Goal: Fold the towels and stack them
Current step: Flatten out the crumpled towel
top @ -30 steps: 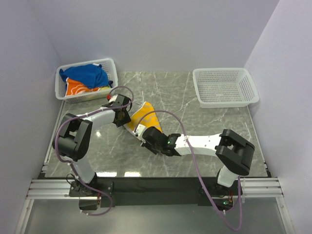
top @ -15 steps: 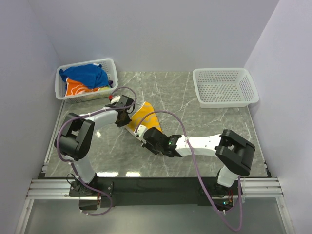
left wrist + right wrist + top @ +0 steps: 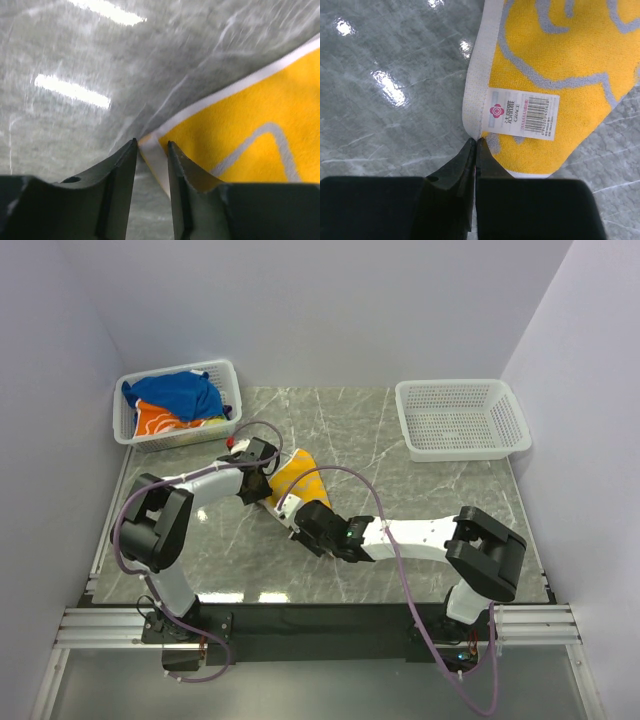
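Note:
The yellow towel (image 3: 300, 473) lies folded on the marble table, left of centre. My left gripper (image 3: 262, 483) is at its left corner. In the left wrist view the jaws (image 3: 151, 144) stand slightly apart with the towel's (image 3: 250, 125) white hem corner between them. My right gripper (image 3: 291, 516) is at the towel's near corner. In the right wrist view it (image 3: 476, 141) is shut on the white hem of the towel (image 3: 560, 55), beside a printed label (image 3: 522, 114). The blue towel (image 3: 178, 392) and the orange towel (image 3: 160, 422) lie crumpled in the left basket.
A white mesh basket (image 3: 225, 368) stands at the back left holding the two towels. A second white mesh basket (image 3: 460, 420) stands at the back right. Walls close in the table on three sides.
My left gripper has moved a little and is at the yellow towel's left corner. The right gripper has barely moved and stays on the near corner.

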Tool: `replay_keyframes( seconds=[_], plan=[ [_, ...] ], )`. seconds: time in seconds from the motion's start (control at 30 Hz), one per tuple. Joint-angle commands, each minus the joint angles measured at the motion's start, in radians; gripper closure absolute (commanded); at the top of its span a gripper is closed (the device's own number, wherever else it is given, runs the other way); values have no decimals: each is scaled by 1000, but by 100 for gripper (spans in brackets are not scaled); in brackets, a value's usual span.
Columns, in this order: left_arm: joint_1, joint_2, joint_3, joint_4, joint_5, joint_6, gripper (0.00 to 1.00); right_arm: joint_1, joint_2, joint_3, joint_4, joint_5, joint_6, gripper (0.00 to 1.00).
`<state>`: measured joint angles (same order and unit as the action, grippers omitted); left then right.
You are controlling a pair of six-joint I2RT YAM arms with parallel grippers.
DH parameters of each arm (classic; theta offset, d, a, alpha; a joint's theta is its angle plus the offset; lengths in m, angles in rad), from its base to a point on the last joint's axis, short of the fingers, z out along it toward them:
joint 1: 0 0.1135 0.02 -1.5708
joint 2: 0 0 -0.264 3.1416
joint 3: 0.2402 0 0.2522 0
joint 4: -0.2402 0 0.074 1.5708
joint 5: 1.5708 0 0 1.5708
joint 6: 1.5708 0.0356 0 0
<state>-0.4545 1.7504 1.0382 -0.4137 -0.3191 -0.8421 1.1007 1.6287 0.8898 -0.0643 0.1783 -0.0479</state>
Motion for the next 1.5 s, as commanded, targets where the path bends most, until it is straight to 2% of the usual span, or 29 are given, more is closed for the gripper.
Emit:
replay_keyframes(
  seconds=[0.0, 0.27, 0.63, 0.73, 0.83, 0.87, 0.93, 0.97, 1.0, 1.23, 1.47],
  plan=[
    [-10, -11, -40, -134, 48, -12, 62, -1, -43, -9, 41, 1, 14, 100],
    [-15, -22, -32, -151, 43, -20, 62, -1, -59, -32, 57, 0, 16, 100],
    [-15, 79, -14, -125, -9, -45, 62, 2, -61, -57, 63, -17, 19, 100],
    [-10, 107, -12, -116, -8, -45, 65, 4, -64, -66, 63, -17, 20, 100],
    [-12, 132, -13, -100, 5, -45, 73, 7, -66, -71, 63, -17, 20, 100],
    [-10, 136, -18, -90, 9, -45, 80, 8, -66, -71, 63, -17, 20, 100],
    [-10, 143, -26, -80, 14, -41, 88, 8, -67, -71, 63, -16, 20, 100],
    [-10, 143, -30, -74, 15, -40, 97, 8, -66, -69, 63, -16, 20, 100],
    [-10, 143, -30, -67, 17, -37, 99, 10, -66, -68, 63, -14, 22, 100],
    [-12, 77, -3, -123, -37, -12, 99, 10, -99, -23, -2, 26, 13, 100],
    [-10, -135, 190, -286, -176, 11, 99, 5, -193, 131, -176, 151, -46, 100]
  ],
)
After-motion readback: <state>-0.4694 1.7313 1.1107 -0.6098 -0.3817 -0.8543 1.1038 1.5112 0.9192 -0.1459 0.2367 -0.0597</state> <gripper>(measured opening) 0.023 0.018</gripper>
